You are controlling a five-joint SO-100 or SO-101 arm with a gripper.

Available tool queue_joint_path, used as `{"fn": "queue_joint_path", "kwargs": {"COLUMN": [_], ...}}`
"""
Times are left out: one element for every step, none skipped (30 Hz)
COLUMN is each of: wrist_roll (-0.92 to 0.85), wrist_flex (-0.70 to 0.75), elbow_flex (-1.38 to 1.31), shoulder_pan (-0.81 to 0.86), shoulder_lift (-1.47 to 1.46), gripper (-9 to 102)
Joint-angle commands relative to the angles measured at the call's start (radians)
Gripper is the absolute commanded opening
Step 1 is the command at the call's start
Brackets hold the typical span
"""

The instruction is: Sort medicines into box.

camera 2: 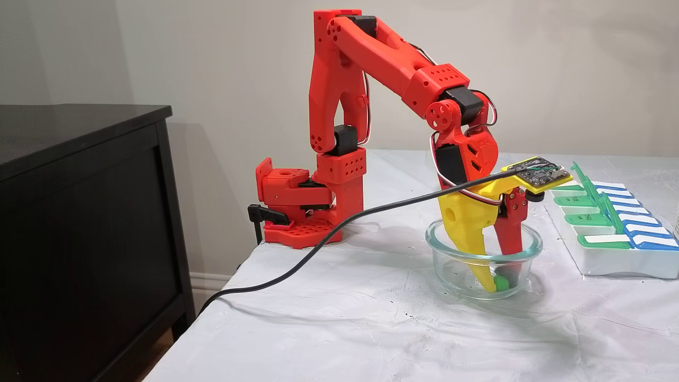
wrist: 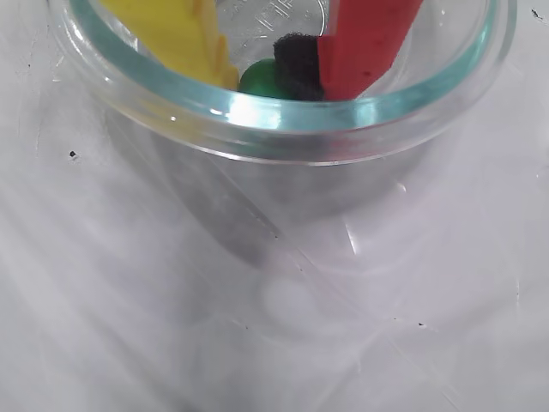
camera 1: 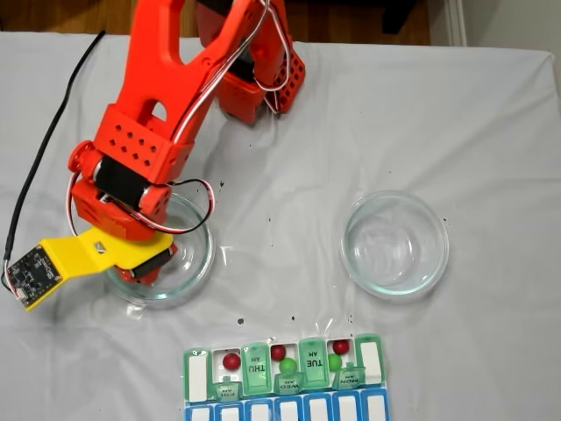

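My gripper (camera 2: 501, 283) reaches down into a round glass dish (camera 2: 457, 263) at the left of the table. One green pill (wrist: 256, 79) lies on the dish floor, pinched between the yellow finger (wrist: 184, 34) and the black pad of the red finger (wrist: 296, 64). The box (camera 1: 257, 375) lies at the near table edge with three of its green lids open. Its compartments hold red pills (camera 1: 231, 360) (camera 1: 278, 353) (camera 1: 341, 346) and green pills (camera 1: 287, 366) (camera 1: 334, 361). In a fixed view the box (camera 2: 610, 260) shows to the right of the dish.
A second glass dish (camera 1: 443, 250) stands empty to the right. The arm's base (camera 2: 297, 212) is clamped at the table's far edge, and a black cable (camera 2: 318, 249) trails off the table. A dark cabinet (camera 2: 79, 212) stands beside the table.
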Motion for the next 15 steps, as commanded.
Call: {"fn": "queue_joint_path", "kwargs": {"wrist_roll": [0.002,0.005,0.011,0.017,0.023,0.028,0.032,0.035,0.041,0.046,0.055,0.064,0.069,0.077,0.087], "wrist_flex": [-0.025,-0.034,-0.038,-0.035,-0.029,-0.021,-0.012,-0.003,0.008,0.012,0.025,0.041,0.052,0.064,0.074], "elbow_flex": [0.005,0.011,0.015,0.017,0.017,0.017,0.018,0.018,0.018,0.018,0.017,0.014,0.014,0.014,0.017], "shoulder_pan": [-0.003,-0.005,-0.005,-0.005,-0.006,-0.006,-0.008,-0.009,-0.011,-0.012,-0.014,-0.017,-0.02,-0.028,-0.037], "shoulder_lift": [0.048,0.049,0.049,0.051,0.052,0.055,0.058,0.061,0.066,0.071,0.078,0.097,0.112,0.135,0.16], "gripper": [0,0,0,0,0,0,0,0,0,0,0,0,0,0,0]}}
